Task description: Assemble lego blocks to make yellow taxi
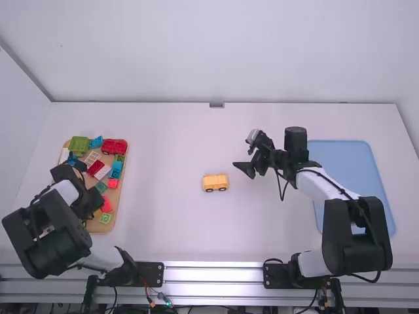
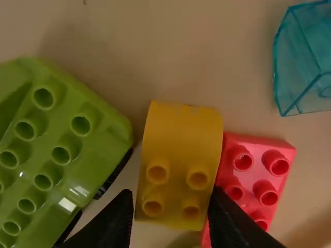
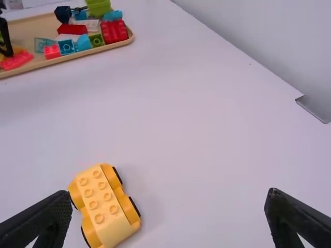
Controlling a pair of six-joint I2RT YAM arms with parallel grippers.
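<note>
While the yellow car body (image 1: 215,182) stands on its wheels near the middle of the table, studs up, the step in hand looks to be picking the next part for it from the wooden tray (image 1: 98,227). The left gripper (image 2: 170,192) is part open around the curved yellow block (image 2: 181,132), a finger at each side of its studded end, between the green block (image 2: 62,150) and the red block (image 2: 261,178). The right gripper (image 3: 169,194) is empty, its fingers wide apart, with the car body on the table in its wrist view. The next move probably calls for a grip and a straight lift, so that the block does not catch on the red one, then a carry to the car body, where its underside must line up with the studs before being pressed down; the right gripper could steady the body meanwhile
</note>
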